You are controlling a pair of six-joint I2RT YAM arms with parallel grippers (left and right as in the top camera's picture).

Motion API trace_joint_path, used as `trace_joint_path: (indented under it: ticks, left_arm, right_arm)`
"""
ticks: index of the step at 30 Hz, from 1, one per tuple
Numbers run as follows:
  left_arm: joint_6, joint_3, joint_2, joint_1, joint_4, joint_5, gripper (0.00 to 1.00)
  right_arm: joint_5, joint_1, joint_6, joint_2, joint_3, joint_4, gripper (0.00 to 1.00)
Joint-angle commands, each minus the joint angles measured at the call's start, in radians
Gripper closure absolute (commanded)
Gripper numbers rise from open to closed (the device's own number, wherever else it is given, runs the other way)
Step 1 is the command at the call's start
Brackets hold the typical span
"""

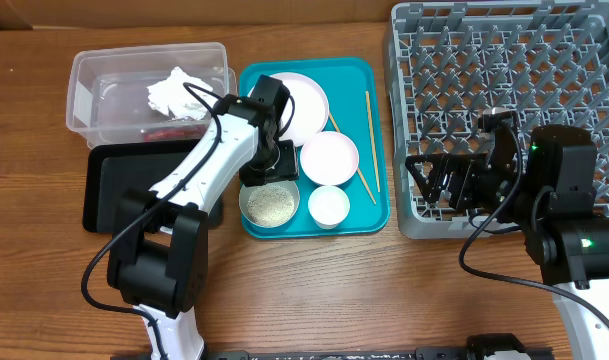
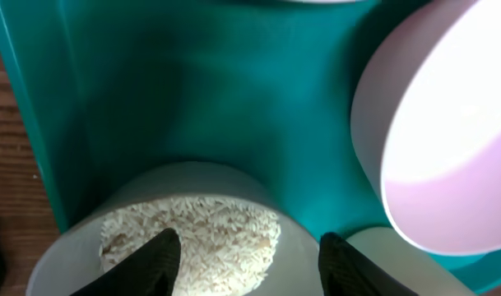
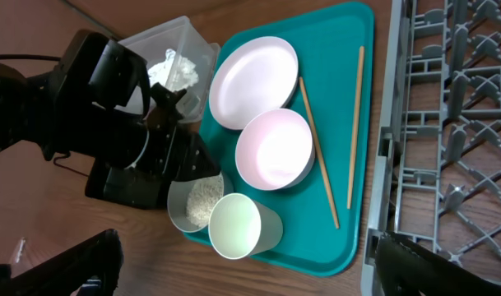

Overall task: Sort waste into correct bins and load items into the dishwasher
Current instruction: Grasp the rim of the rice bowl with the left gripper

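My left gripper (image 1: pixel 270 176) (image 2: pixel 246 251) is open, its fingertips just over the rice (image 2: pixel 192 234) in a white bowl (image 1: pixel 270 205) at the front left of the teal tray (image 1: pixel 376 215). An empty white bowl (image 1: pixel 329 158) (image 2: pixel 447 148), a white plate (image 1: pixel 302 103), a small white cup (image 1: pixel 329 206) (image 3: pixel 234 226) and two chopsticks (image 1: pixel 368 120) (image 3: pixel 317 152) also lie on that tray. The napkin (image 1: pixel 176 95) and the red wrapper (image 1: pixel 164 132) lie in the clear tub (image 1: pixel 84 90). My right gripper (image 1: pixel 432 180) (image 3: pixel 242 275) is open and empty at the grey dish rack's (image 1: pixel 504 60) front left corner.
The black tray (image 1: pixel 114 185) sits in front of the clear tub, left of the teal tray. My left arm reaches over the black tray and the teal tray's left edge. The rack fills the right side of the table.
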Motion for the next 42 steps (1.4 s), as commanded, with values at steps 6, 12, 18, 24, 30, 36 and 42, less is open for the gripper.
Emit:
trace_joint_path:
  ticks: [6,12,18,24,30,36,42]
  left_arm:
    - [-0.006,-0.054,-0.004,-0.032,0.079,-0.025,0.5]
    - [-0.004,-0.055,-0.004,-0.058,0.093,-0.025,0.5]
    - [0.017,-0.056,-0.004,-0.082,0.08,-0.052,0.6]
    - [0.042,-0.056,-0.004,-0.082,0.075,-0.053,0.69]
    - [0.082,-0.072,-0.004,-0.085,0.063,-0.053,0.78]
    - [0.097,-0.105,-0.004,-0.085,0.063,-0.066,0.8]
    - [0.122,-0.121,-0.004,-0.085,0.064,-0.071,0.81]
  right_arm:
    - [0.002,0.008,0.001,-0.004,0.026,-0.02,0.0]
    - [0.002,0.008,0.001,-0.004,0.026,-0.02,0.0]
    - [0.002,0.008,0.001,-0.004,0.026,-0.02,0.0]
    - [0.003,0.008,0.0,-0.004,0.026,-0.02,0.0]
    - [0.003,0.008,0.001,-0.004,0.026,-0.02,0.0]
    - [0.002,0.008,0.001,-0.004,0.026,-0.02,0.0]
    - [0.002,0.008,0.001,-0.004,0.026,-0.02,0.0]
